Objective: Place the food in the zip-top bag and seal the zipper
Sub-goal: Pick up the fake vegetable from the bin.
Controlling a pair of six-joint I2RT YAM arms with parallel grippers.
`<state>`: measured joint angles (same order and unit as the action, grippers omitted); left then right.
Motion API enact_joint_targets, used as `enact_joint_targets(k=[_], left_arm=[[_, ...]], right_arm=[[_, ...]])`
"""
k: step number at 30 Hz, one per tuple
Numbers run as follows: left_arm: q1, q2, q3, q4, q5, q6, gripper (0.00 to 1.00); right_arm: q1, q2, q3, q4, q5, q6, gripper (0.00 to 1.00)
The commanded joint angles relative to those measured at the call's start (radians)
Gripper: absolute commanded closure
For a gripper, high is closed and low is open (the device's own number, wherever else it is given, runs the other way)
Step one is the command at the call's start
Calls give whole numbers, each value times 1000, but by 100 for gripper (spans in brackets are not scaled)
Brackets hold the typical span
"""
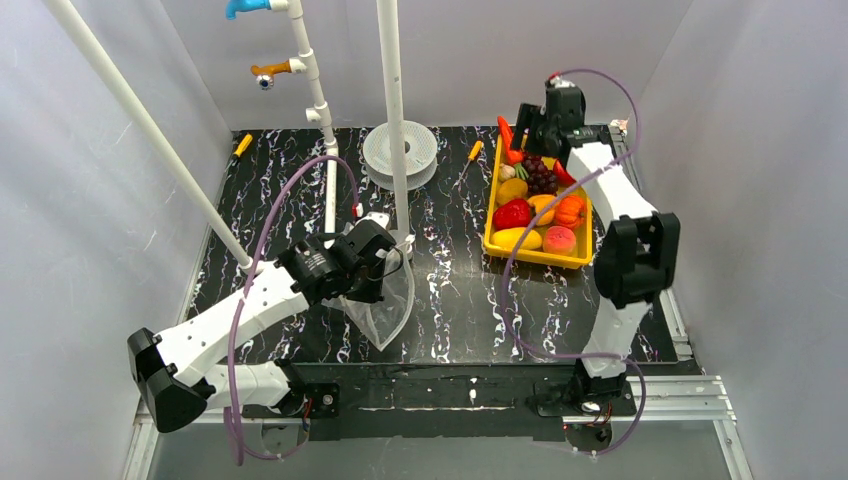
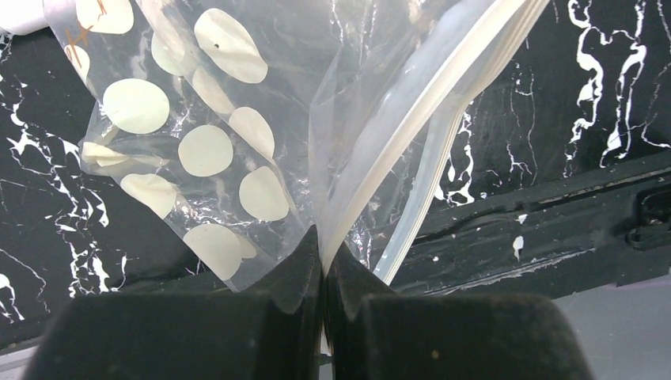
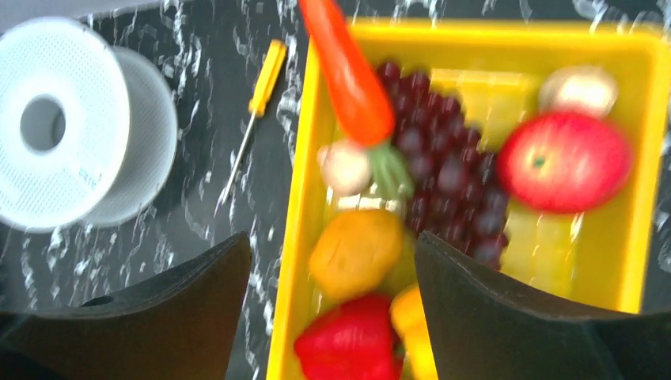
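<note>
this looks like a robot laboratory test cell, not a home or a shop. the landmark is the black table top with white marble veins [image 1: 450,290]. plain white panel walls [image 1: 80,200] close it in on three sides. at its near edge a white left robot arm [image 1: 230,320] and a white right robot arm [image 1: 620,200], both with thin purple cables [image 1: 510,280], are fixed by a silver metal rail [image 1: 680,395]. white plastic pipes [image 1: 390,100] rise over its far left part. on its far right, small glossy toy food [image 1: 512,213] lies in a yellow plastic tray [image 1: 540,260].

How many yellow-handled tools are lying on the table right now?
2. One yellow-handled tool lies between the white spool and yellow tray; the other sits far left.
</note>
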<state>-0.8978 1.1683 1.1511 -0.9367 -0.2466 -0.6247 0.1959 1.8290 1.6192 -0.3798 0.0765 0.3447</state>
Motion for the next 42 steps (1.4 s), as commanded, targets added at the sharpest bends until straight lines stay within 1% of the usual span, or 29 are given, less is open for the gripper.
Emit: enact_joint_targets(k=[1, 5, 10, 19, 22, 28, 31, 34, 38, 41, 42], left_arm=[[7, -37, -10, 9, 21, -3, 100], [6, -32, 6, 8, 7, 7, 100], [5, -20, 23, -13, -13, 14, 100], [8, 20, 54, -34, -2, 8, 100], [9, 24, 65, -41, -6, 11, 100], [9, 25, 80, -52, -8, 11, 100], [10, 22, 84, -54, -8, 9, 100], [10, 18, 88, -60, -11, 11, 100], [10, 12, 88, -70, -16, 13, 100], [10, 15, 97, -79, -21, 18, 100], [11, 16, 101, -81, -23, 20, 100]], right_arm=[[-10, 176, 285, -112, 89, -214, 18], [-10, 305, 433, -113, 107, -312, 17], [-10, 436, 566, -136, 113, -389, 18], [-10, 506, 559, -81, 51, -391, 28], [-10, 533, 562, -68, 15, -382, 28], [-8, 607, 680, -107, 34, -376, 31], [-7, 623, 702, -109, -4, -392, 32], [-4, 634, 705, -96, 3, -417, 33], [-1, 646, 698, -72, 10, -426, 41], [4, 650, 690, -58, 13, -421, 54], [5, 645, 683, -50, 9, -421, 56]])
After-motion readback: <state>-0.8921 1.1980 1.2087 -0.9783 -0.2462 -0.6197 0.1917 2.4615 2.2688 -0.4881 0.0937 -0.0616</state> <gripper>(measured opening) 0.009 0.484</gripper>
